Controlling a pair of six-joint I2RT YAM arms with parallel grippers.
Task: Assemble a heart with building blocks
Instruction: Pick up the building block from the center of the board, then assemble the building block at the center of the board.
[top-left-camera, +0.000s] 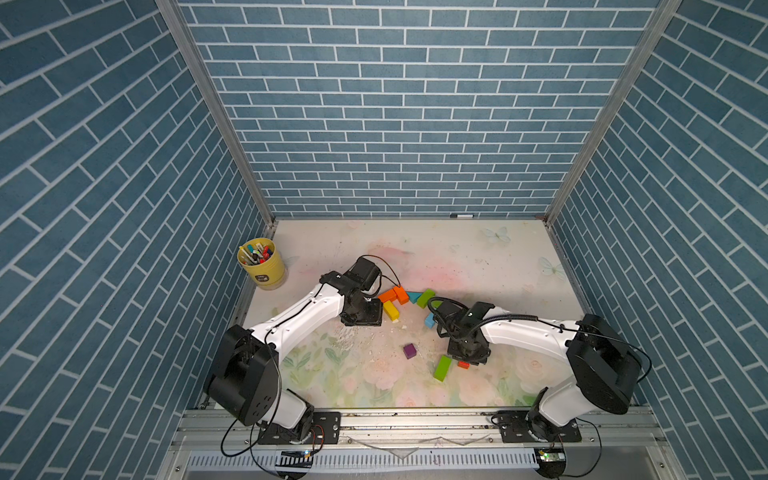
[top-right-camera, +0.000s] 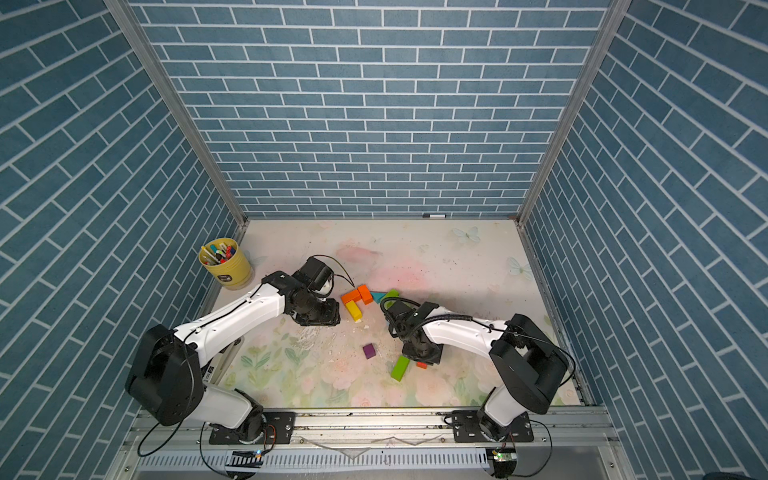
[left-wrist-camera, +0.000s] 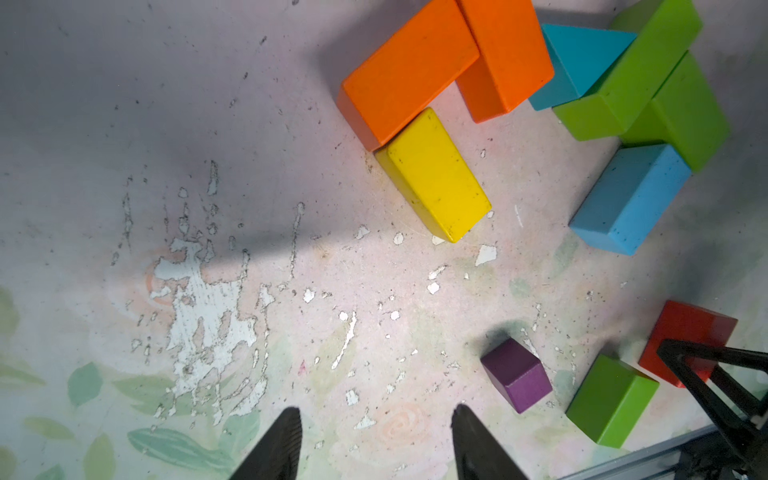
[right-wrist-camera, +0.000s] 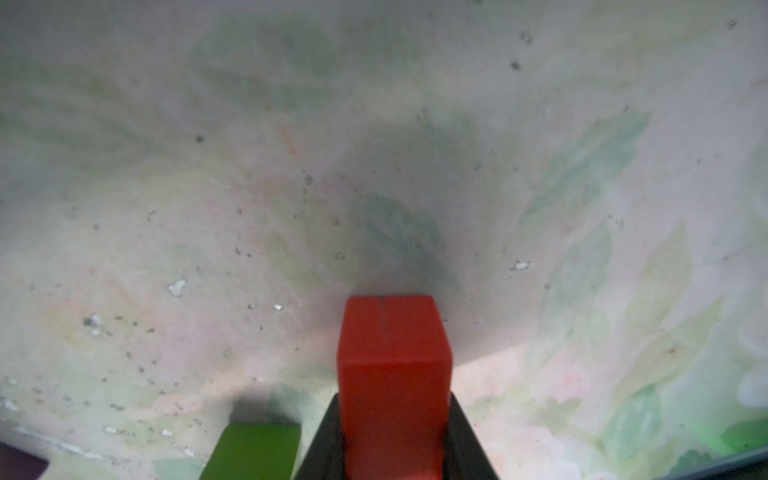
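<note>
Gripping the red brick (right-wrist-camera: 392, 353), the right tool (right-wrist-camera: 395, 432) pinches it between both fingers, low over the desk (right-wrist-camera: 249, 208). Just beside it lies a loose green brick (top-left-camera: 442, 368), and the purple cube (top-left-camera: 409, 351) sits alone. The left tool (left-wrist-camera: 374, 449) hovers half-open (nothing between its fingers). Beyond it, the yellow brick (left-wrist-camera: 436, 174), two orange bricks (left-wrist-camera: 409, 70), teal triangle (left-wrist-camera: 582, 62), paired green bricks (left-wrist-camera: 631, 70) and light-blue brick (left-wrist-camera: 631, 199) touch, forming the unfinished heart (top-left-camera: 409, 301) mid-desk.
</note>
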